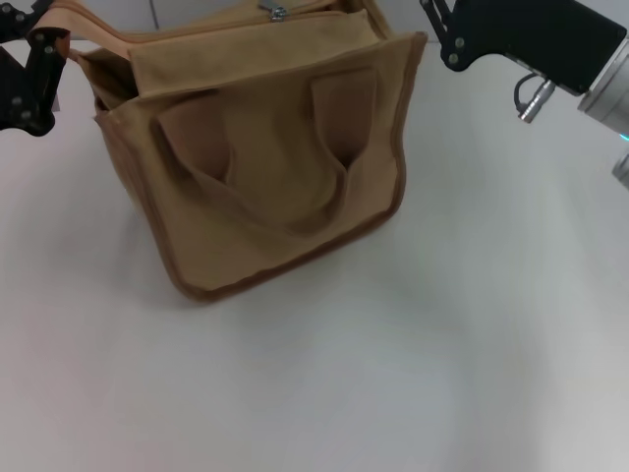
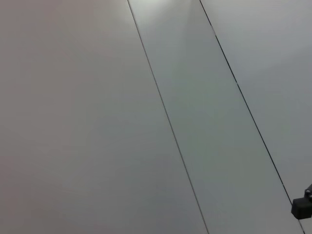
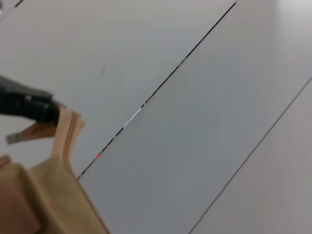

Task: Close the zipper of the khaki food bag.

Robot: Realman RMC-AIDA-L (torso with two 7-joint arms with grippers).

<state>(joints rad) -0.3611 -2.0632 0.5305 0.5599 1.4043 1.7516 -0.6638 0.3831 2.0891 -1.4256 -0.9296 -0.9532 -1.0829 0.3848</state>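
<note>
From the head view, the khaki food bag (image 1: 260, 147) sits toward the far side of the white tabletop (image 1: 393, 374), its broad side with the two strap handles (image 1: 192, 133) facing the camera and darker brown binding running along the lower edge. Up at the top of the bag, the zipper (image 1: 236, 25) runs along the top panel, and a small silver pull (image 1: 276, 12) glints right at the far edge of the picture. The left gripper (image 1: 44, 64) is at the bag's left upper corner, its black jaws closed on the tan strip there. The right gripper (image 1: 447, 34) hangs just off the bag's right upper corner; I cannot tell how its jaws stand. Over to the left wrist view: pale wall panels (image 2: 146, 117) split by thin dark seams, with a bit of black hardware (image 2: 303, 207) poking in at one corner. The right wrist view shows the bag (image 3: 44, 195) in one corner, the left gripper (image 3: 46, 111) farther off pinching the raised tan fabric end, pale panels behind.
</note>
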